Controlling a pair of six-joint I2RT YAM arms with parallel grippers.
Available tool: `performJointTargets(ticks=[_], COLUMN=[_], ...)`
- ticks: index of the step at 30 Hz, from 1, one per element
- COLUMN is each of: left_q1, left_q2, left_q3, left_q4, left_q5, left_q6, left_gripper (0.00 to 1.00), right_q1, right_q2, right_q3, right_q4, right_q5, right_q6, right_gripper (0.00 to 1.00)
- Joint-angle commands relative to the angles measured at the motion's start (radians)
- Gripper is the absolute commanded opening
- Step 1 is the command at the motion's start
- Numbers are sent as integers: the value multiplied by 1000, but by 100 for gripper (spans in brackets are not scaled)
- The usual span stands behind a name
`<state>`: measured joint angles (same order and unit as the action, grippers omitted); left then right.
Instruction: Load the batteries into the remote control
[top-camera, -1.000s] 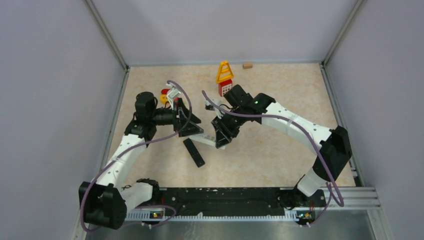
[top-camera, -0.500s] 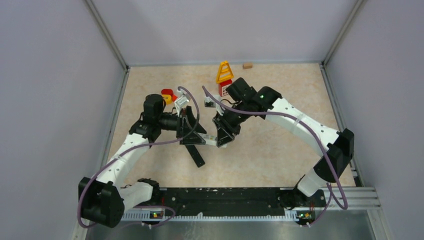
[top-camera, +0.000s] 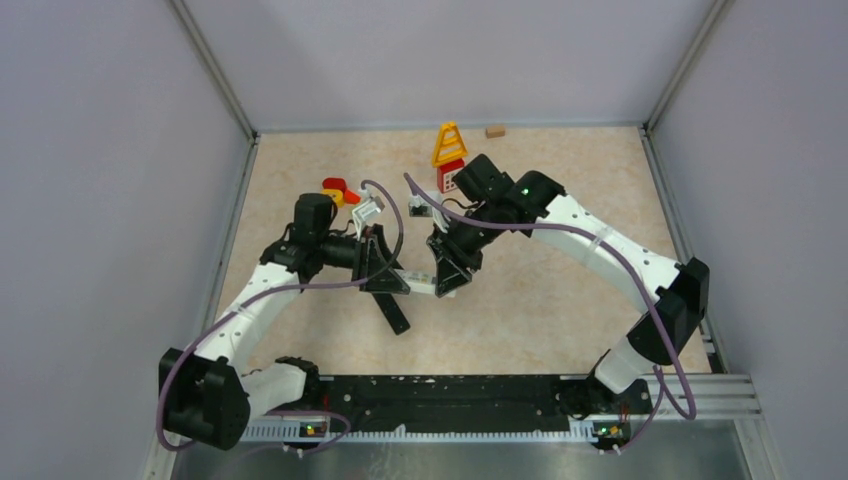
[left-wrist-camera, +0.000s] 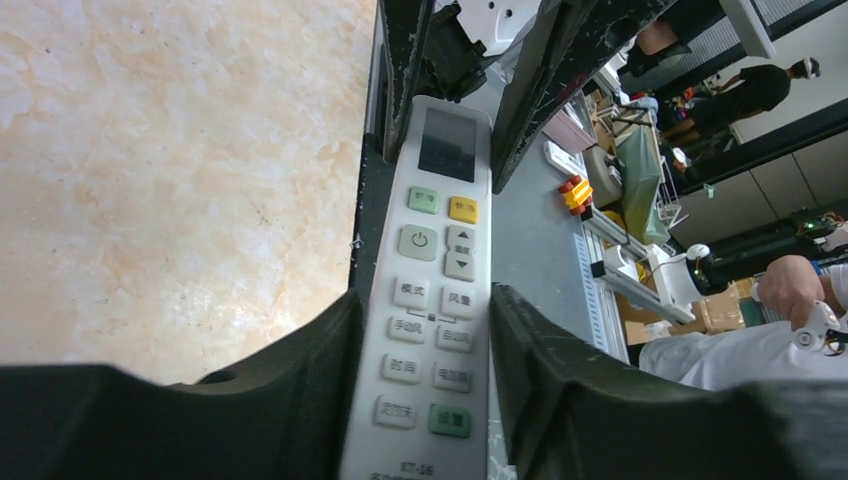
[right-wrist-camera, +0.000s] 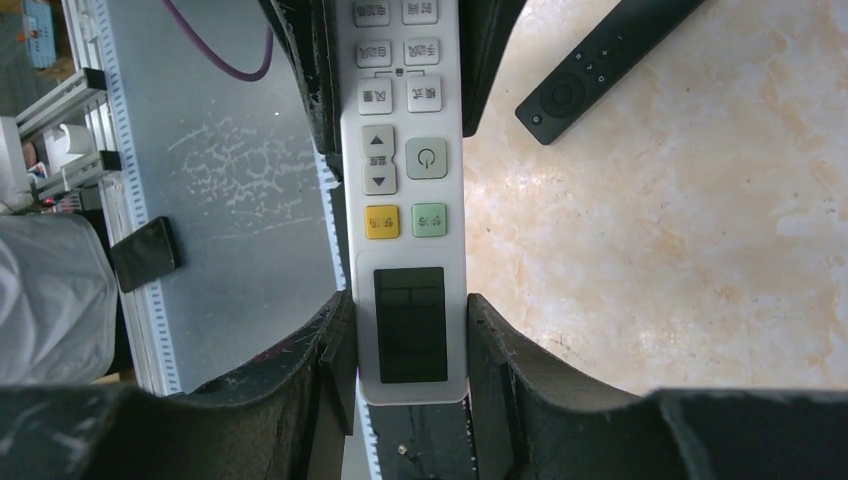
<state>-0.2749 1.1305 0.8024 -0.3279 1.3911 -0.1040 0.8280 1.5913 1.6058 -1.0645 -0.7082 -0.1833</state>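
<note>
Your left jaws narrowed from wide open onto the button end of the white remote (left-wrist-camera: 440, 300). Your right jaws kept gripping its display end, so you could open the back.

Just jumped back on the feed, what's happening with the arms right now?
Both arms are on the white remote, held between them. The right gripper has its fingers clamped on the display end. The left gripper has its fingers flanking the keypad end, but I can't tell whether they grip yet. A black remote lies on the table. No batteries show in any view.
</note>
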Motion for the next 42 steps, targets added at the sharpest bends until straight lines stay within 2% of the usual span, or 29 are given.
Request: performJointTargets(ticks=[1, 7, 9, 14, 16, 19, 24, 30, 33, 35, 38, 42], left_q1=[-3, -3, -3, -3, -3, -3, -3, -3, -3, -3, -3, -3], left_q2=[4, 5, 2, -15, -28, -63, -118, -81, -47, -37, -26, -17], left_q3=[51, 70, 75, 86, 78, 32, -58, -14, 2, 9, 20, 27], left_q4=[-20, -24, -23, -5, 57, 263, 620, 717, 792, 807, 794, 801], left_q5=[28, 37, 36, 18, 5, -32, -202, -414, -439, -468, -504, -529], left_q6=[39, 37, 37, 16, -39, -214, -506, -795, -972, -1062, -1138, -1224], left_gripper=[45, 11, 3, 0, 0, 0, 0, 0, 0, 0, 0, 0], right_q1=[-1, -3, -9, -84, -116, -142, -142, -142, -134, -119, -115, -105], right_q2=[-7, -11, -21, -122, -191, -293, -409, -488, -501, -489, -463, -435], right_q3=[43, 42, 35, -72, -154, -266, -404, -568, -635, -619, -603, -628], right_q4=[5, 16, 40, 254, 394, 613, 885, 1142, 1290, 1302, 1313, 1412], right_q5=[-36, -28, -22, -11, -2, 46, 256, 589, 629, 653, 645, 618], right_q6=[-21, -10, 4, 141, 233, 363, 594, 1006, 1116, 1127, 1157, 1235], right_gripper=[2, 10, 19, 62, 73, 84, 89, 92, 92, 93, 93, 93])
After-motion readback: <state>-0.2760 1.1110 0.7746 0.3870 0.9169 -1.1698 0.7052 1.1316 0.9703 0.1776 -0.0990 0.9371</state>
